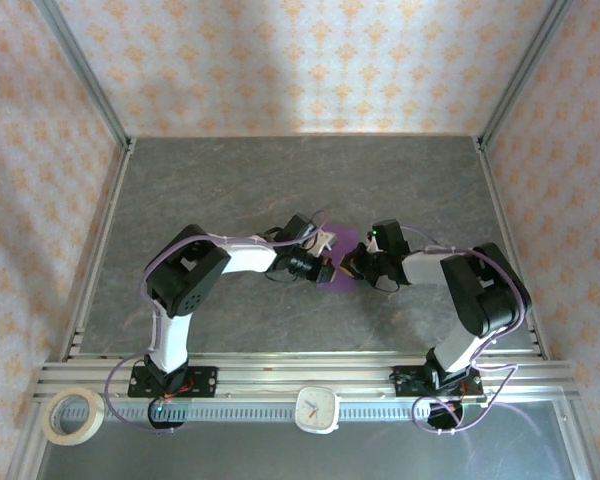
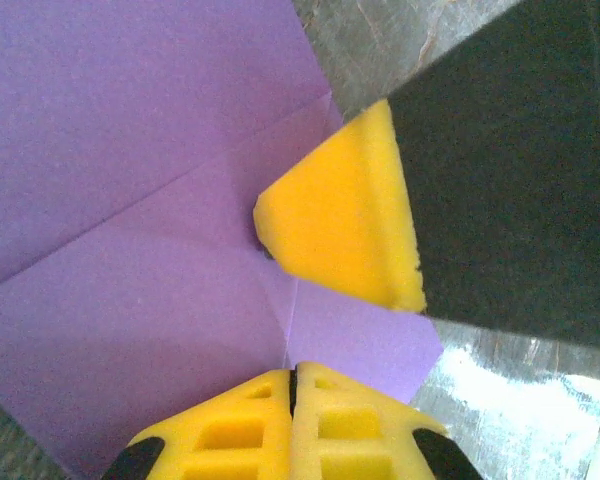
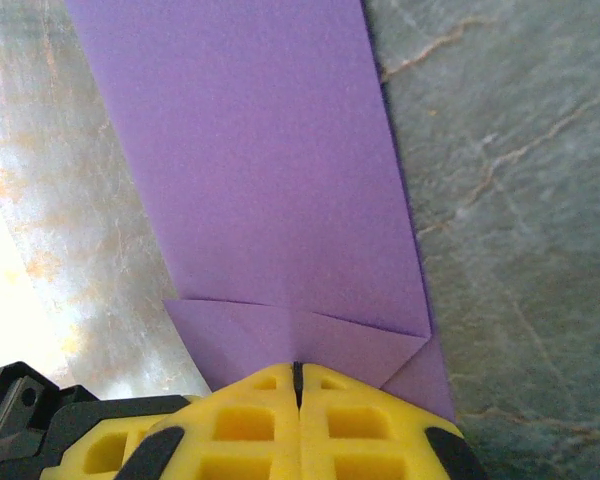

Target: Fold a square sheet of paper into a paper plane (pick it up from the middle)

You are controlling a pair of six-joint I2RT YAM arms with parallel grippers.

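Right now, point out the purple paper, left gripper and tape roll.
purple paper (image 3: pixel 260 150), right wrist view, flat middle
left gripper (image 2: pixel 293 372), left wrist view, between shut fingertips
tape roll (image 1: pixel 50 420), top external view, ring's left side

Two robot arms (image 1: pixel 185 280), one purple paper sheet (image 2: pixel 130 130), one tape roll (image 1: pixel 50 420), one clock (image 1: pixel 318 408)

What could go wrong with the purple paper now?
1. The left gripper and right gripper are both shut and very close together over the paper; they might bump each other.
2. A right fingertip seems to press the paper near its creases. If it drags, the paper could slide on the table or wrinkle.
3. The folded corners look uneven, so the plane may end up crooked.
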